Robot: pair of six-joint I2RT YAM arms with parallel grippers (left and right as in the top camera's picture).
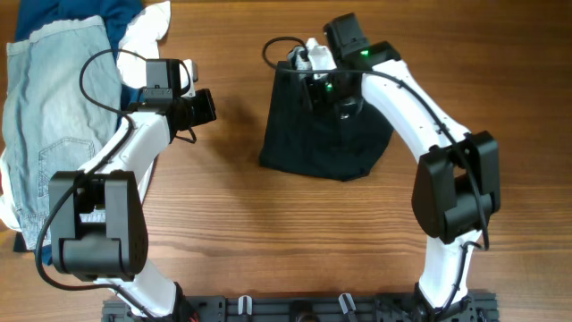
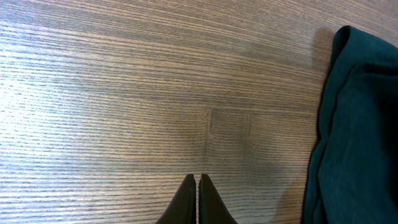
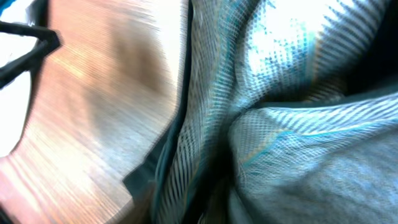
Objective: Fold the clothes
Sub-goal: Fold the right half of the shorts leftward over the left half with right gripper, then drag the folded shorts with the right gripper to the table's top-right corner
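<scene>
One black garment lies in a folded, trapezoid heap at the table's middle, narrow at the far end. My right gripper [image 1: 316, 85] is at that narrow far edge. In the right wrist view the fabric [image 3: 280, 124] fills most of the frame, and its folds bunch towards the jaws, which are hidden in it and seem shut on it. My left gripper [image 1: 211, 105] is shut and empty over bare wood, left of the garment. The left wrist view shows its fingertips [image 2: 198, 182] pressed together and the garment's edge [image 2: 357, 124] at the right.
Light-blue denim shorts [image 1: 54, 116] lie at the far left of the wooden table [image 1: 223, 224]. A white garment [image 1: 150, 25] and a navy one [image 1: 112, 11] lie behind them. A black cable [image 1: 273, 49] loops near the right gripper.
</scene>
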